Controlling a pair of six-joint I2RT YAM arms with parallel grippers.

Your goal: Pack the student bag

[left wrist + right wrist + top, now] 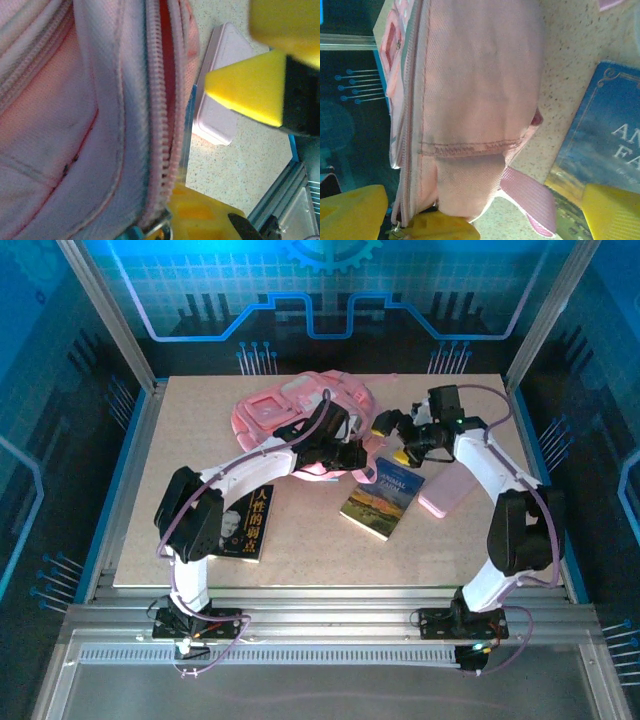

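The left gripper (pixel 348 454) is clamped shut on the student bag (pixel 290 410), pinching its edge at the end of the zipper (pixel 159 125), where a small metal pull shows beside its yellow finger. The bag lies on its side at the far middle of the table (pixel 300 560), with a dark red slit of lining visible along the teeth. The right gripper (pixel 392 438) hangs just beside it, near the bag's right flank, empty, with its yellow fingers (pixel 350 210) spread wide.

From where I stand, the job now looks like getting the mouth properly open. The left should hold firm and lift the lip slightly, while the right takes the opposite lip rather than loose fabric.

A pink strap (pixel 530 200) trails out near the blue Animal Farm book (pixel 383 498) and could snag. A flat pink case (pixel 450 490) sits just beyond that book. A black book (pixel 245 525) waits by the left arm, close to the bag.
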